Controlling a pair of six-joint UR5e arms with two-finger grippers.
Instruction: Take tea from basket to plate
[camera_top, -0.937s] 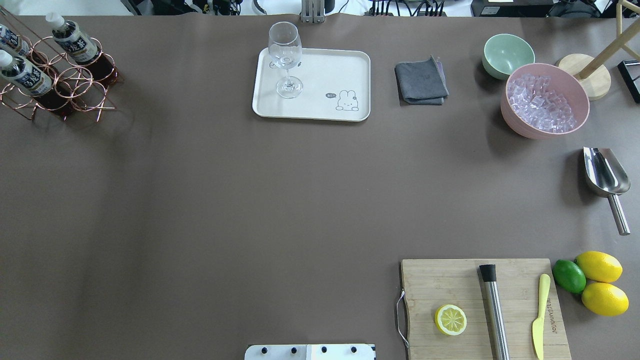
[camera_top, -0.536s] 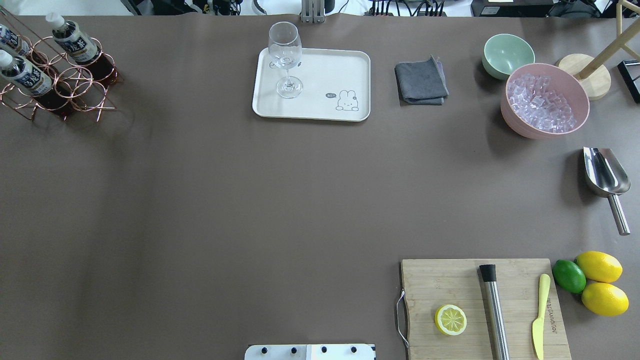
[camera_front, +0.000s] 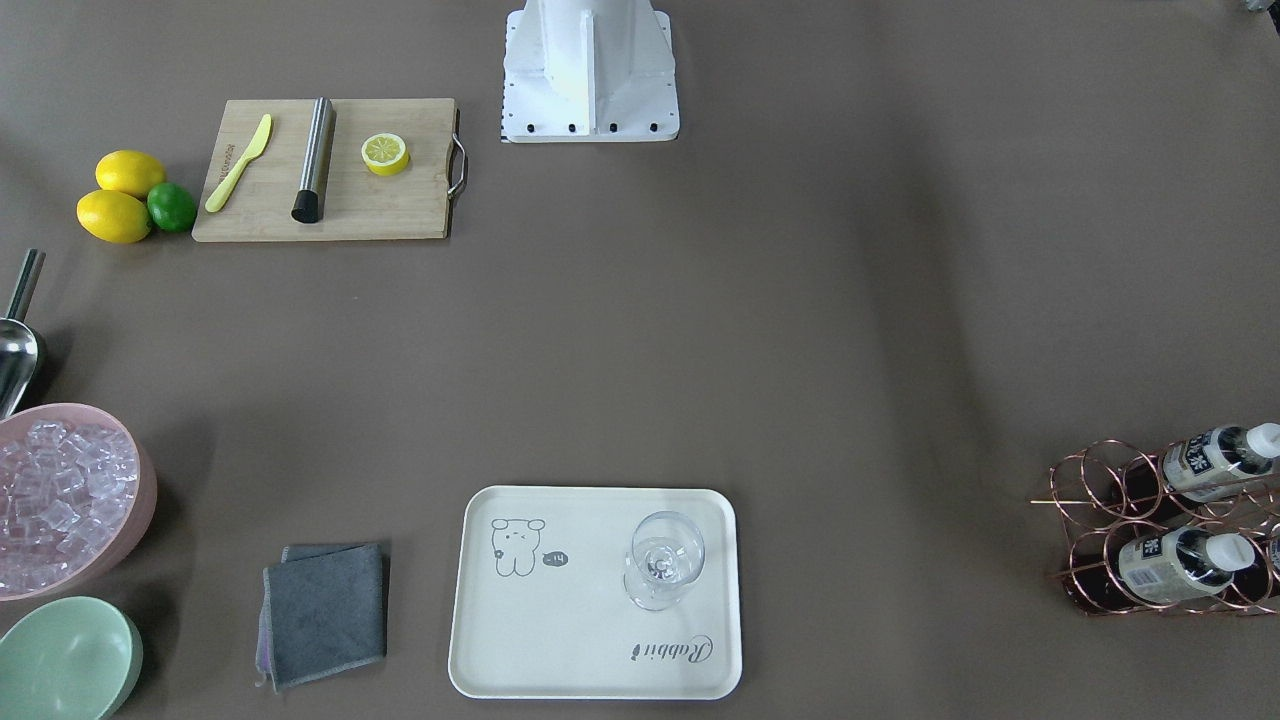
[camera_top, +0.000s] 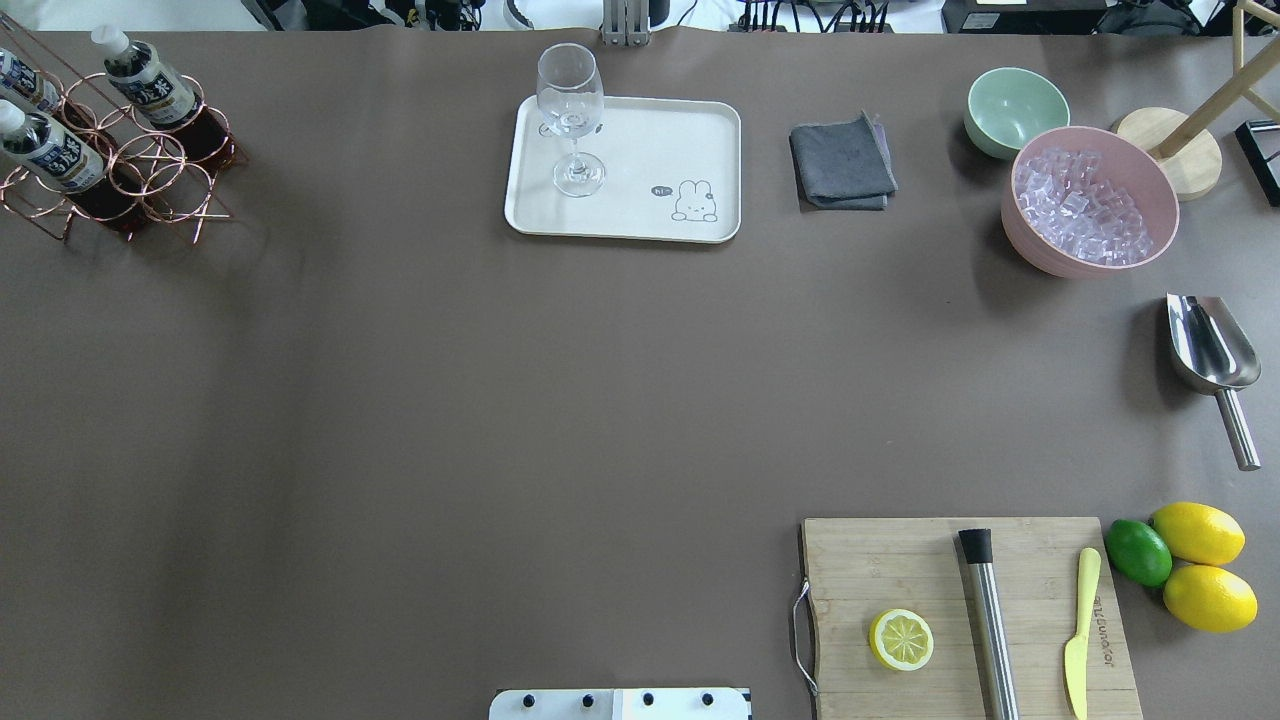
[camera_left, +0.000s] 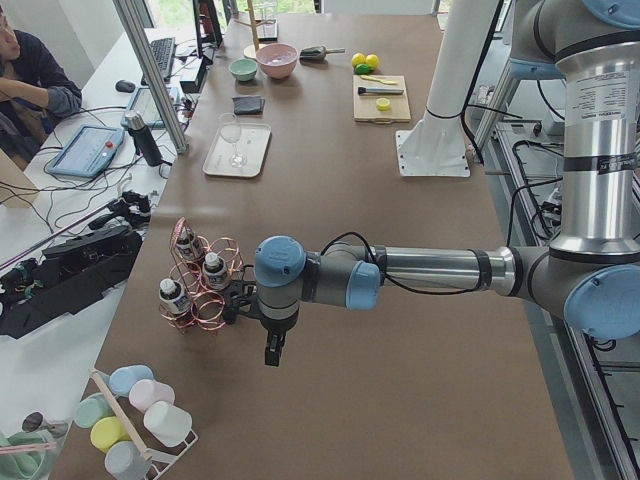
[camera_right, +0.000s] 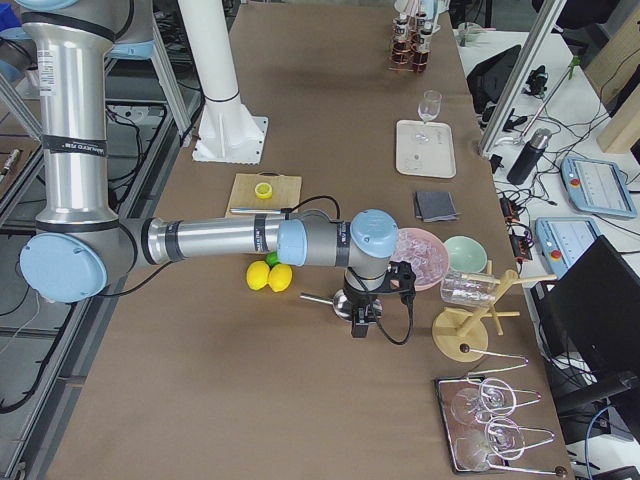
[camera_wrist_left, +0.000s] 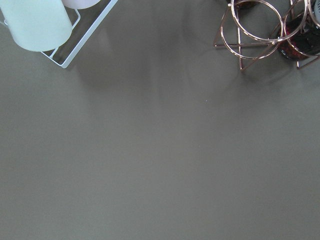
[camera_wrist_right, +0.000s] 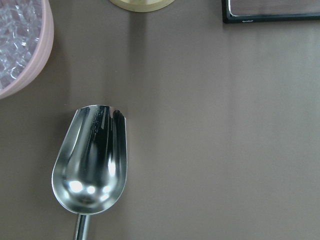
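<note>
Three tea bottles (camera_top: 150, 78) with white caps lean in the copper wire basket (camera_top: 165, 175) at the table's far left; two of them show in the front-facing view (camera_front: 1182, 560). The cream plate (camera_top: 655, 135) with the bear drawing lies at the far middle and carries a wine glass (camera_top: 572, 120). My left gripper (camera_left: 272, 355) hangs just beside the basket (camera_left: 205, 295), well above the table. My right gripper (camera_right: 358, 328) hangs over the metal scoop (camera_wrist_right: 92, 160). I cannot tell whether either is open or shut. The left wrist view shows basket rings (camera_wrist_left: 255, 30) and part of the cup rack.
A grey cloth (camera_top: 842, 165), a mint-green bowl (camera_top: 1015, 108) and a pink bowl of ice (camera_top: 1090, 200) stand right of the plate. A cutting board (camera_top: 965, 610) with a lemon half, muddler and knife, and lemons (camera_top: 1205, 565), are near right. A cup rack (camera_left: 135, 420) stands behind the left gripper.
</note>
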